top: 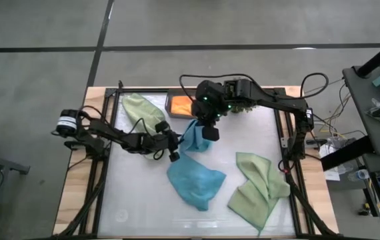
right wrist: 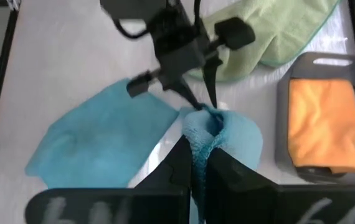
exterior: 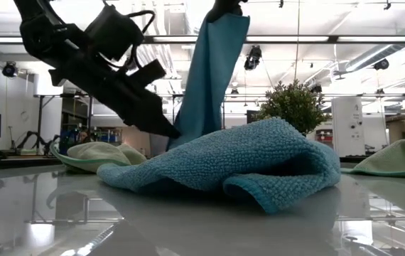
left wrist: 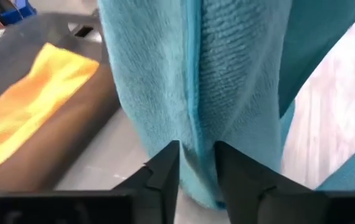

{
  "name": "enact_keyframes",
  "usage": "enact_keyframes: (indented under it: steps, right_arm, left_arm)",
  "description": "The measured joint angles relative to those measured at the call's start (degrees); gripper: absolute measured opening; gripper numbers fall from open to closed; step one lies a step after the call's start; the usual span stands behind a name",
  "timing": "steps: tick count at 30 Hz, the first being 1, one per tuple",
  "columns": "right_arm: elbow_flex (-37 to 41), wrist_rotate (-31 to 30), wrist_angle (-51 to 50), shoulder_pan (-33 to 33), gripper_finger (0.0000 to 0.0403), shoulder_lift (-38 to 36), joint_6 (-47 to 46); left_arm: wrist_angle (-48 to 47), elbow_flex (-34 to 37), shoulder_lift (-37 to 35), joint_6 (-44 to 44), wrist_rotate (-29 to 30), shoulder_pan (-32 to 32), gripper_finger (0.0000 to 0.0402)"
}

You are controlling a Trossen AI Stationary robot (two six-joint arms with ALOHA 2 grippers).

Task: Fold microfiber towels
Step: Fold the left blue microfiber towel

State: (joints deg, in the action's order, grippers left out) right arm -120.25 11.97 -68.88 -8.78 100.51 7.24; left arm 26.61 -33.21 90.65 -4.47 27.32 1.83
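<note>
No brand, label or writing can be read on any cloth or on the tray. The right gripper point(top: 209, 131) hangs over the table's middle, slightly toward twelve o'clock, its fingers point(right wrist: 179, 163) pressed together on a bunched fold of a teal-blue towel point(top: 193, 138), which drapes from it as a long ribbed curtain in the low view. The left gripper point(top: 174, 153) reaches in from nine o'clock and meets that same hanging cloth low down; its two dark fingers point(left wrist: 165, 169) stand a narrow gap apart with the towel's lower fold between them, though whether they truly pinch it I cannot tell. A second teal-blue towel point(top: 195, 183) lies crumpled toward six o'clock of centre, its looped pile thick and nubbly, edges rolled under. One sage green towel point(top: 142, 109) sits rumpled at about eleven o'clock near the table edge; the other green towel point(top: 258, 189) sprawls at four to five o'clock, one corner close to the edge of the white surface. The orange towel point(top: 179, 105) lies in the dark grey tray point(right wrist: 286, 124) at twelve o'clock, a rounded rectangle with a raised rim. The glossy white tabletop point(top: 130, 193) is open at seven to eight o'clock. A small bushy plant point(exterior: 295, 105) stands behind the cloths.
</note>
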Motion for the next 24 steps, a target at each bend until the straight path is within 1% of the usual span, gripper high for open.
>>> enact_keyframes:
  steps: [2, 4, 9, 13, 16, 24]
  right_arm:
    - [0.02, 0.01, -1.49, 0.00, 0.0008, 0.00, 0.82]
    - [0.02, -0.01, -2.15, 0.00, 0.0008, 0.00, 0.90]
    - [0.02, 0.01, -2.32, 0.00, 0.0008, 0.00, 1.15]
    - [0.02, -0.01, -2.36, 0.00, 0.0008, 0.00, 1.69]
    - [0.02, -0.01, -2.38, 0.00, 0.0008, 0.00, 1.80]
    - [0.02, -0.01, -2.60, 0.00, 0.0008, 0.00, 1.80]
  left_arm:
    - [-0.23, 0.25, -0.72, -0.18, -0.76, 0.00, 0.0073]
    - [-0.22, 0.37, -1.41, -0.18, -2.55, 0.00, 0.0074]
    - [-0.15, 0.64, -2.12, -0.36, -4.07, -0.29, 0.0105]
    - [-0.08, 0.66, -1.89, -1.25, -4.00, -1.04, 0.0132]
    - [-0.13, 0.81, -1.46, -1.23, -3.33, -1.31, 0.0142]
    - [-0.11, 1.05, -1.42, -1.21, -0.28, -3.22, 0.0137]
